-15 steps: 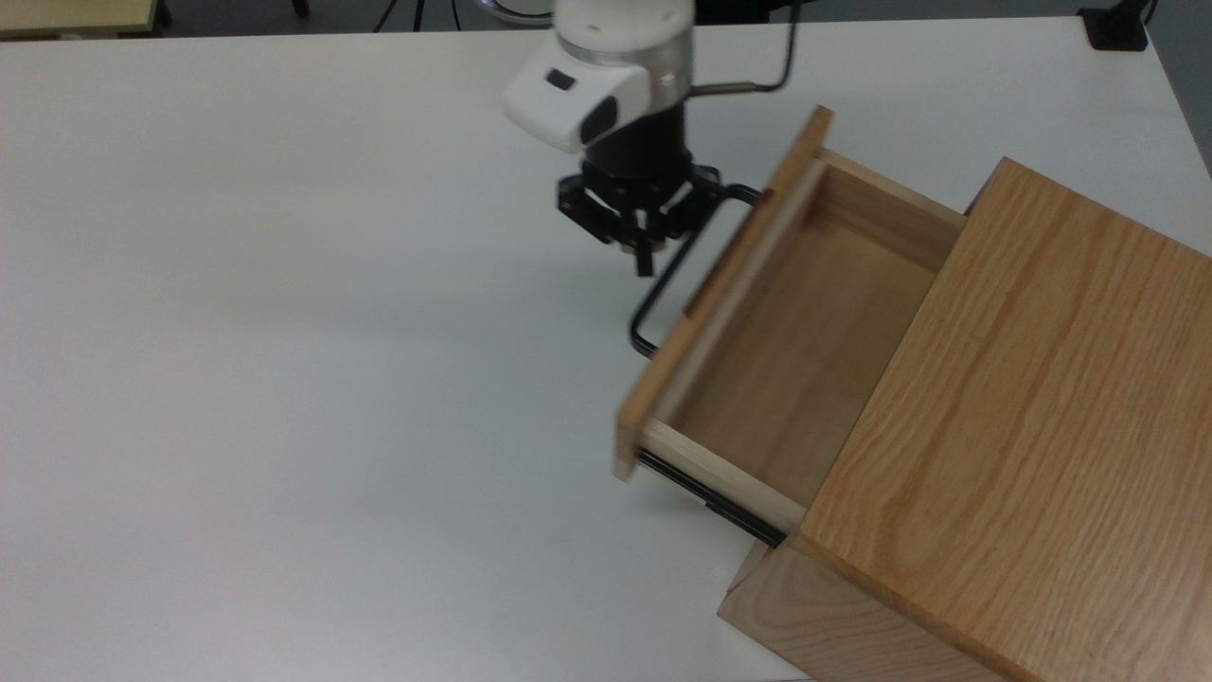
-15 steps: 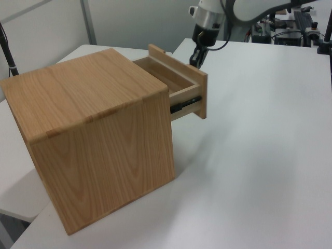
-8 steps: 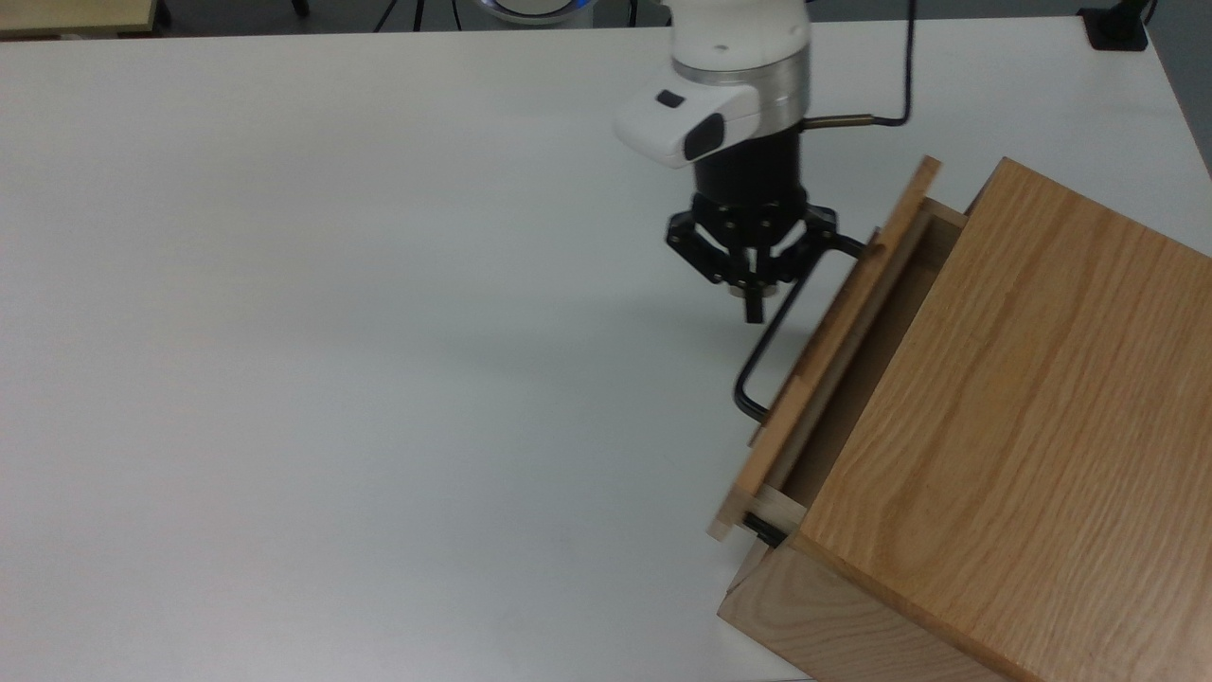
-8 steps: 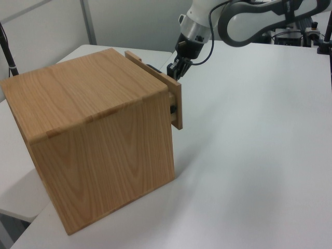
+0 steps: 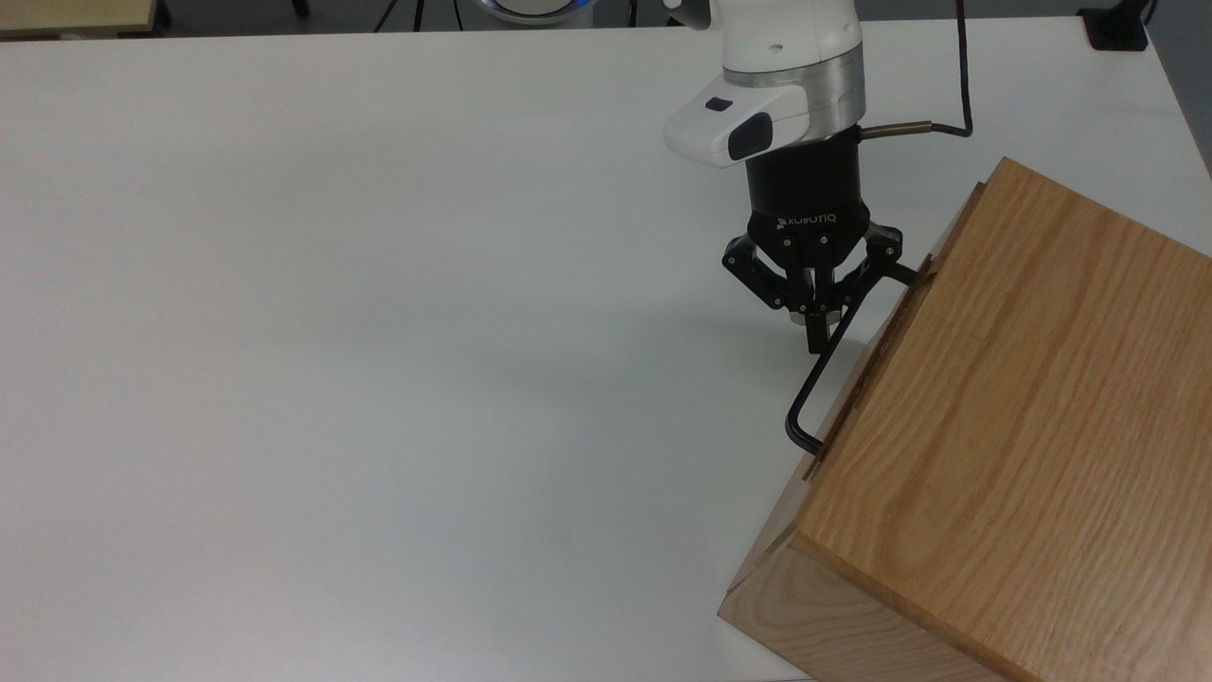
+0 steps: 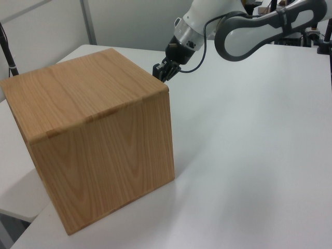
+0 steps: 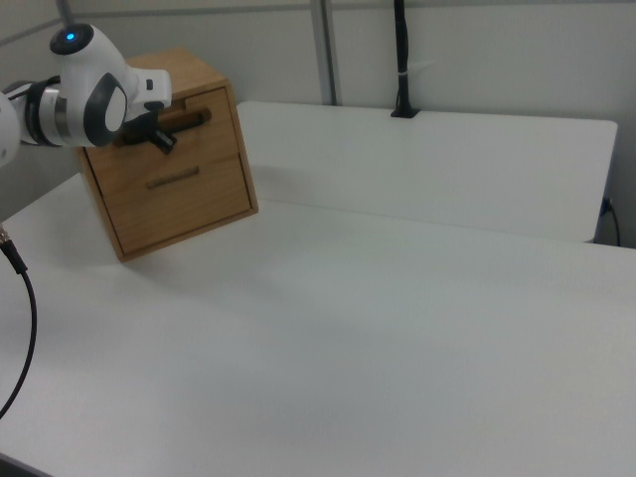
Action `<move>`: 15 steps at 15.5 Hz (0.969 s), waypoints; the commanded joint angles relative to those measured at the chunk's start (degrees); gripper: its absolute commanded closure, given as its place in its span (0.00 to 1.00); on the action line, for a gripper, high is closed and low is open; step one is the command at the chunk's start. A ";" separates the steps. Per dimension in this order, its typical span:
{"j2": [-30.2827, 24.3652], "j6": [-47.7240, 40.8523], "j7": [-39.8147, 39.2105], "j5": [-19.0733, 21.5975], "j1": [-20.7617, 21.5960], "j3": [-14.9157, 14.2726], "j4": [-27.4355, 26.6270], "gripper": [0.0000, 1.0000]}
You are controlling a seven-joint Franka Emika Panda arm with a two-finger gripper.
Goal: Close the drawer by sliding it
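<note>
The claw (image 5: 816, 333), fingers pinched narrow against the black handle (image 5: 826, 369), stood pressing the drawer (image 7: 169, 117) flush into the cabinet (image 5: 1023, 426), apparently to seat it.

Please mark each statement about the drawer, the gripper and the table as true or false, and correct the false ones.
1. The drawer is pushed into the cabinet. True.
2. The gripper is at the black handle. True.
3. The cabinet lies on its side. False: it stands upright on the table.
4. A cup stands on top of the cabinet. False: its top is bare wood.
5. In the right view, the cabinet front shows two drawer fronts. True.
</note>
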 commanded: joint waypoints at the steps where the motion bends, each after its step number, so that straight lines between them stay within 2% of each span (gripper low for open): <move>1: 1.74 5.03 3.36 0.90 1.02 -0.36 1.46 1.00; 11: 1.04 4.52 2.93 0.29 0.85 -0.45 0.93 1.00; 15: -1.15 -6.79 -8.90 0.28 -1.70 -0.54 0.14 1.00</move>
